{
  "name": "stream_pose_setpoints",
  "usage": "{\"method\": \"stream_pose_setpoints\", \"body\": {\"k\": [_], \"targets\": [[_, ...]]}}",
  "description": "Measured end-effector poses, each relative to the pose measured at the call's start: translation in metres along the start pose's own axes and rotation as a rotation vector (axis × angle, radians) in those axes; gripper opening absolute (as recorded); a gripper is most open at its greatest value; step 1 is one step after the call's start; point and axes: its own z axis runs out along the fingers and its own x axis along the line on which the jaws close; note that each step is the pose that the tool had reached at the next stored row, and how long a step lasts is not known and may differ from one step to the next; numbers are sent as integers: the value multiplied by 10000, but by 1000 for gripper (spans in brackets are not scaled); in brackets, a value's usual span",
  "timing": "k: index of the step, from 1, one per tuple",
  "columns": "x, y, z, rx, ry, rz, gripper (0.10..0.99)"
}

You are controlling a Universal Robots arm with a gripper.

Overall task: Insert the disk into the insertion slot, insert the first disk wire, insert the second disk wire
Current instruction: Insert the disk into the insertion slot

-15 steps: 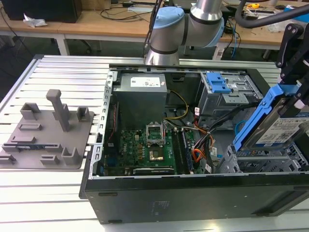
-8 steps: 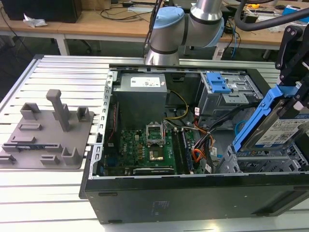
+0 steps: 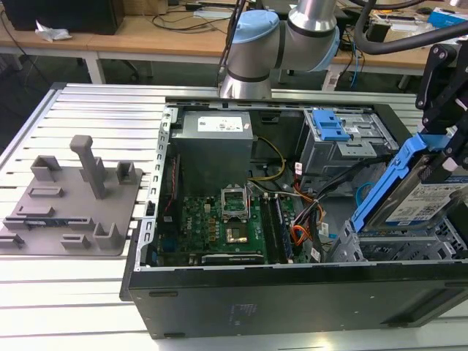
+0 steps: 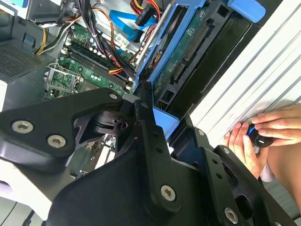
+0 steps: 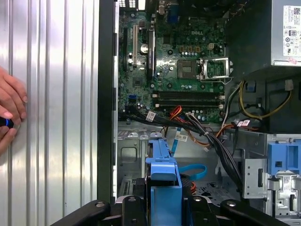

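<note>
The claw (image 5: 163, 207) grips the disk (image 3: 428, 201), holding it tilted just above the insertion slot (image 3: 395, 247), at the exterior view's right of the open computer case (image 3: 292, 300). The second disk wire (image 5: 190, 169) lies looped inside the case

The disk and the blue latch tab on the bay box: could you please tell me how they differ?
The disk is tilted in the tool above the insertion slot; the latch tab lies flat on the bay box. The disk is far larger than the latch tab. The disk shows a silver, labelled face; the latch tab is all blue. Both have bright blue plastic.
</note>
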Motion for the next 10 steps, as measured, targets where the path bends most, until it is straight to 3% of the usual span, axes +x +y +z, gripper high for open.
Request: {"method": "stream_pose_setpoints", "body": {"k": [10], "targets": [[12, -1, 76, -4, -4, 109, 365]]}}
